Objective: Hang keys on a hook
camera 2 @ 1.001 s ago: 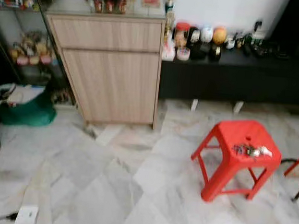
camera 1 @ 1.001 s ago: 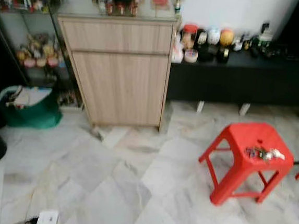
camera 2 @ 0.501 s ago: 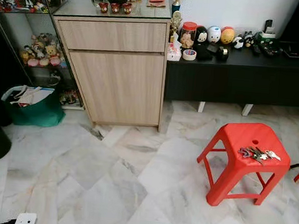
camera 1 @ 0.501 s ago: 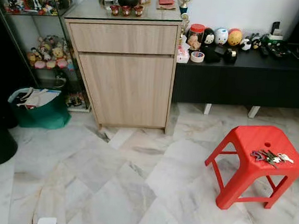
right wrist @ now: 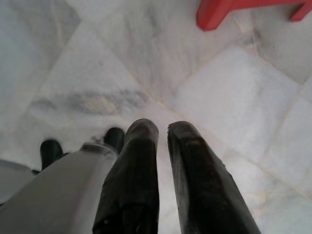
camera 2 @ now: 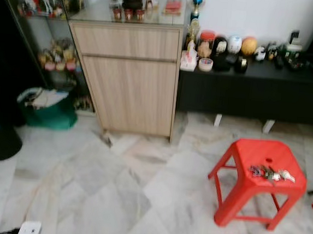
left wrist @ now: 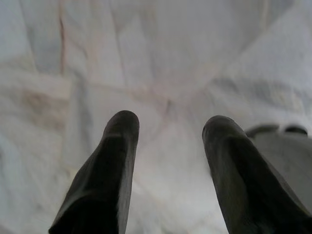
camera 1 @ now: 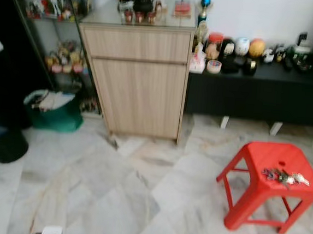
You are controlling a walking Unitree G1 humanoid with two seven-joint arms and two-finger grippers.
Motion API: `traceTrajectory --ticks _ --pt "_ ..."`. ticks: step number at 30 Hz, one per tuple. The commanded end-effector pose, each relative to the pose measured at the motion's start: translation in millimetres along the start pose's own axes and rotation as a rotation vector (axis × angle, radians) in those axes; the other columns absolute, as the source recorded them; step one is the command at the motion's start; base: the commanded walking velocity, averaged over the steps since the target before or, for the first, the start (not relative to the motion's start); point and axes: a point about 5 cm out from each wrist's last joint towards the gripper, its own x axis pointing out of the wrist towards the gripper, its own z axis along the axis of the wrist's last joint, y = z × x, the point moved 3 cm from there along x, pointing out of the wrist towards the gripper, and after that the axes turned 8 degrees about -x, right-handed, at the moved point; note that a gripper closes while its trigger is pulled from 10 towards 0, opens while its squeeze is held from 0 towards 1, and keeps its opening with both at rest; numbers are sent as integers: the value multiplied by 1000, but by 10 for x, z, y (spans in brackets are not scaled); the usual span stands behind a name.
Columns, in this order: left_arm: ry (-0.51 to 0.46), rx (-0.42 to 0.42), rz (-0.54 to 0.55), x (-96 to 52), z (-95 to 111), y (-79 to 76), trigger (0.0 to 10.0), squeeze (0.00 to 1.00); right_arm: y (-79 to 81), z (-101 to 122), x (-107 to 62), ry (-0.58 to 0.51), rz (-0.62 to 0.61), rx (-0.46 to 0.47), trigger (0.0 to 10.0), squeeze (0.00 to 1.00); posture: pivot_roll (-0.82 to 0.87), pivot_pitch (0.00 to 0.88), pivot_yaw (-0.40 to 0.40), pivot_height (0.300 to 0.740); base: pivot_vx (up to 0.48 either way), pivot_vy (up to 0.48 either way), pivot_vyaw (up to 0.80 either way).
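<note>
A bunch of keys (camera 1: 285, 176) lies on the seat of a red plastic stool (camera 1: 268, 184) at the right of the marble floor; the same keys (camera 2: 271, 173) appear in the right eye view. My left gripper (left wrist: 169, 124) hangs over bare floor tiles with its two black fingers spread apart, nothing between them. My right gripper (right wrist: 162, 127) also points down at the floor, fingers nearly together and holding nothing; a leg of the stool (right wrist: 219, 12) is at the edge of its view.
A wooden cabinet (camera 1: 141, 77) stands against the back wall, with a low black bench (camera 1: 260, 88) of ornaments to its right and a glass shelf unit (camera 1: 56, 37) to its left. A green bag (camera 1: 53, 110) and a dark bin (camera 1: 3, 144) sit at the left.
The whole view has shifted and turned blurry, so the camera moved. The keys and stool stay where they were.
</note>
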Motion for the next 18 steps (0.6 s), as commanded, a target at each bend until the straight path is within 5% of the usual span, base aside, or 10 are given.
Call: traceTrajectory --ticks 1,18 --pt "9 20 -8 -1 -22 -16 10000 0 -59 22 -11 -7 -14 -2 10000 0 60 0 0 734 0 -341 0" --pt "5 15 -23 4 -1 -35 10000 0 -57 45 -8 -12 -10 -7 10000 0 54 0 -1 734 0 -346 0"
